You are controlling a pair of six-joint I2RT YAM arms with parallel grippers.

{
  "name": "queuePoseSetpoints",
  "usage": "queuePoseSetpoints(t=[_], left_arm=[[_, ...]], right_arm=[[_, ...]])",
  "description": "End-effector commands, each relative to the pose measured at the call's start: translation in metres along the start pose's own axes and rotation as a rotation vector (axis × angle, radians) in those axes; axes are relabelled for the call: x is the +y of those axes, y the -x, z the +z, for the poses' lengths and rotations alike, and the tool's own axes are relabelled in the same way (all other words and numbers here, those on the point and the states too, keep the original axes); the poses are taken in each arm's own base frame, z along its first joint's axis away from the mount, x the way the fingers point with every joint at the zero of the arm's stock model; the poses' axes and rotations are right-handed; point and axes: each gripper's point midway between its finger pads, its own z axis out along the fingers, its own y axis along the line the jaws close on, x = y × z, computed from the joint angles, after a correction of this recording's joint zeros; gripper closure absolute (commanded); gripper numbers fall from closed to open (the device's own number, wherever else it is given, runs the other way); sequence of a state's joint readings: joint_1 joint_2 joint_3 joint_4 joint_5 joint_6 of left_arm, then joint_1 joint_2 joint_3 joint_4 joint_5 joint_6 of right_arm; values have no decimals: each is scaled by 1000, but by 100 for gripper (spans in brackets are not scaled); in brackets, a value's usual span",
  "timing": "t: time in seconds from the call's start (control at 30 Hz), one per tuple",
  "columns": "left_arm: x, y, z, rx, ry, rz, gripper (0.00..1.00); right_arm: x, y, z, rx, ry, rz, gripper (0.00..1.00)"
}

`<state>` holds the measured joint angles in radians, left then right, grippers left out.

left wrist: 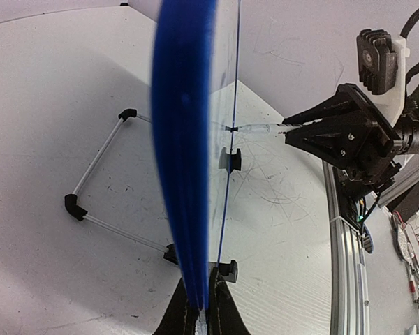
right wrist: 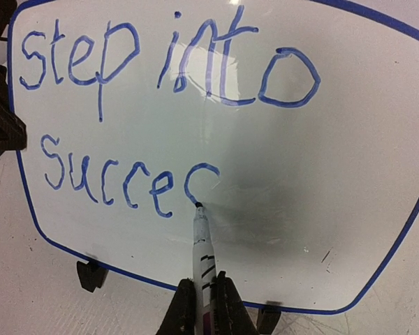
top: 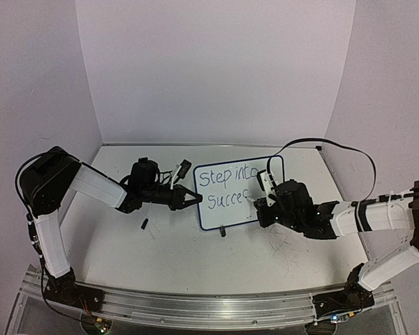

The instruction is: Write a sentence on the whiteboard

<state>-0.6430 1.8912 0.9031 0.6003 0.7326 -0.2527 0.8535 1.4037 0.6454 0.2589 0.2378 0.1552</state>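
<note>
The whiteboard (top: 241, 192) with a thin blue frame stands upright mid-table on black feet. The sentence (right wrist: 160, 66) on it reads "Step into" above "Succe" plus a partial curved letter (right wrist: 199, 178). My left gripper (left wrist: 202, 314) is shut on the board's left edge (left wrist: 185, 160). My right gripper (right wrist: 204, 307) is shut on a white marker (right wrist: 202, 248), whose tip touches the board at the lower end of the partial letter. In the top view the right gripper (top: 265, 199) is at the board's right side and the left gripper (top: 192, 197) at its left.
The board's wire stand (left wrist: 101, 174) lies behind it on the table. A small dark piece (top: 144, 224) lies on the table left of the board. A black cable (top: 335, 150) loops at the right back. Walls enclose the table on three sides.
</note>
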Motion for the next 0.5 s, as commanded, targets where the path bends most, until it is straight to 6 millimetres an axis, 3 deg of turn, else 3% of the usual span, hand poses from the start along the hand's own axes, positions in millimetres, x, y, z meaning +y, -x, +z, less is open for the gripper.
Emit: queuePoseSetpoints(t=[0.0,0.47], left_arm=[[27,-18,-4,56,126,-6,100],[27,-18,-3,56,125,-5,100]], right_arm=[[-7,-3,-3,10,-34,9,100],[4,-12,0,39,-3,-9,100]])
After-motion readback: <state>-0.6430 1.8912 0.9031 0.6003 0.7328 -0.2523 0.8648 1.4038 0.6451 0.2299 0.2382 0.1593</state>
